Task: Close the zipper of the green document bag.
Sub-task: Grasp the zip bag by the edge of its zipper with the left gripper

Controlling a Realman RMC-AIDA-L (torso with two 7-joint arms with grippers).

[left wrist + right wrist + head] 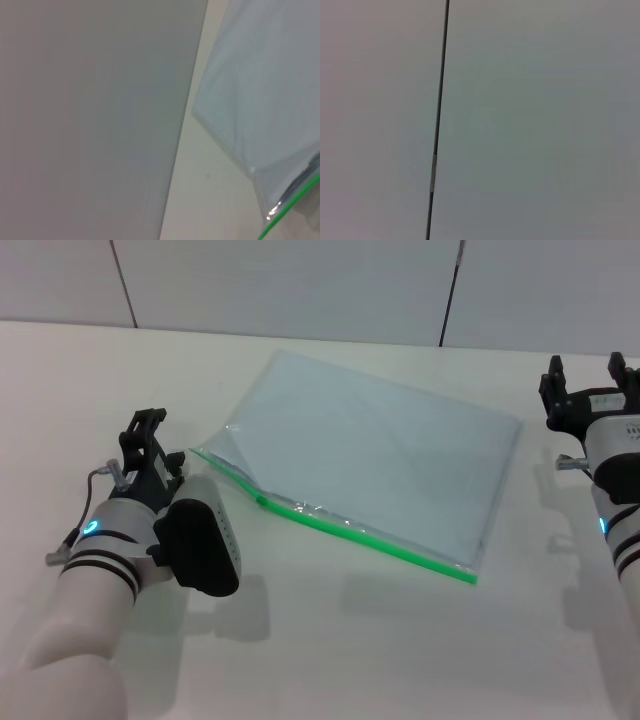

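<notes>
The green document bag (380,455) lies flat and slanted on the white table, a pale blue-grey pouch. Its zipper (380,538) runs as a bright green strip along the edge nearest me, with the small slider tab (262,500) close to the left end. Left of the tab, the bag's top layer lifts a little at the corner. My left gripper (148,432) hovers just left of that corner, apart from the bag. The left wrist view shows the bag (260,100) and a bit of zipper (290,210). My right gripper (588,375) stands open at the far right, clear of the bag.
A grey panelled wall (300,285) rises behind the table's far edge. Bare tabletop (380,650) stretches between the bag and me. The right wrist view holds only wall panels (530,120) with a dark seam.
</notes>
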